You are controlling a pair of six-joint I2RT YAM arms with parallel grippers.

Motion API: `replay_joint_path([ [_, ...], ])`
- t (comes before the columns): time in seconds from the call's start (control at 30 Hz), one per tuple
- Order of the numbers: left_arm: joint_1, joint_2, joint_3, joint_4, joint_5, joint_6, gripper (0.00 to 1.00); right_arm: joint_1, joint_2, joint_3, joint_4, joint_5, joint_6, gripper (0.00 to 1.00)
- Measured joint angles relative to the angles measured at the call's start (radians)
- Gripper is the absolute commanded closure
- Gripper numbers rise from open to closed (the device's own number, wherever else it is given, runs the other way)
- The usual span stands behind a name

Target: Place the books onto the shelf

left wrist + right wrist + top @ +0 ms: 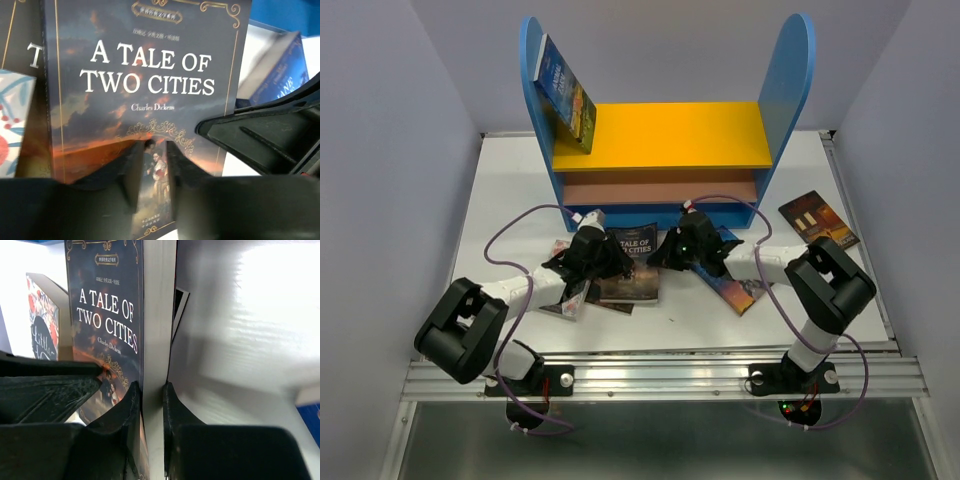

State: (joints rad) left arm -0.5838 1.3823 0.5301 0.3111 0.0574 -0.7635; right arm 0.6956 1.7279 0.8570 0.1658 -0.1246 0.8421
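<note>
The shelf (660, 135) stands at the back, and one blue and yellow book (565, 92) leans against its left panel on the yellow board. A Tale of Two Cities (632, 262) lies in front of the shelf between both grippers. My right gripper (151, 387) is shut on its right page edge (155, 315). My left gripper (155, 150) hovers just over its cover (150, 75), jaws slightly open with nothing between them. Little Women (12, 120) lies at the left, partly under the left arm (570, 295).
A blue-orange book (740, 285) lies under the right arm. A dark book with a lit window (817, 218) sits at the right of the table. Another dark book (20, 50) pokes out beneath the gripped one. Purple cables loop over the table.
</note>
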Motion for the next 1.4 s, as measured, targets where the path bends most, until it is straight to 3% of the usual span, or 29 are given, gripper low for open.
replay_joint_path([
  [0.03,-0.002,-0.005,0.003,0.001,0.003,0.004,0.45,0.002,-0.013,-0.008,-0.003,0.005,-0.004,0.99],
  [0.1,-0.005,-0.018,0.004,-0.006,0.005,0.011,0.38,0.006,-0.046,-0.027,-0.013,0.013,-0.013,0.99],
  [0.13,-0.006,-0.027,0.006,-0.01,0.008,0.012,0.26,0.006,-0.065,-0.039,-0.021,0.019,-0.019,0.99],
  [0.2,-0.006,-0.051,0.007,-0.035,0.01,0.022,0.14,0.006,-0.113,-0.066,-0.046,0.025,-0.036,0.99],
  [0.3,-0.005,-0.109,0.007,-0.064,0.01,0.033,0.02,0.006,-0.176,-0.102,-0.069,0.031,-0.066,0.99],
  [0.57,-0.005,-0.256,0.0,-0.079,0.011,0.072,0.01,0.006,-0.417,-0.209,-0.134,0.027,-0.154,0.99],
  [0.77,0.003,-0.328,-0.073,0.03,0.092,0.1,0.01,0.006,-0.597,-0.218,-0.214,0.043,-0.21,0.99],
  [1.4,0.023,-0.199,-0.122,0.561,0.547,0.151,0.01,-0.002,-0.714,0.194,-0.592,0.146,-0.344,0.99],
])
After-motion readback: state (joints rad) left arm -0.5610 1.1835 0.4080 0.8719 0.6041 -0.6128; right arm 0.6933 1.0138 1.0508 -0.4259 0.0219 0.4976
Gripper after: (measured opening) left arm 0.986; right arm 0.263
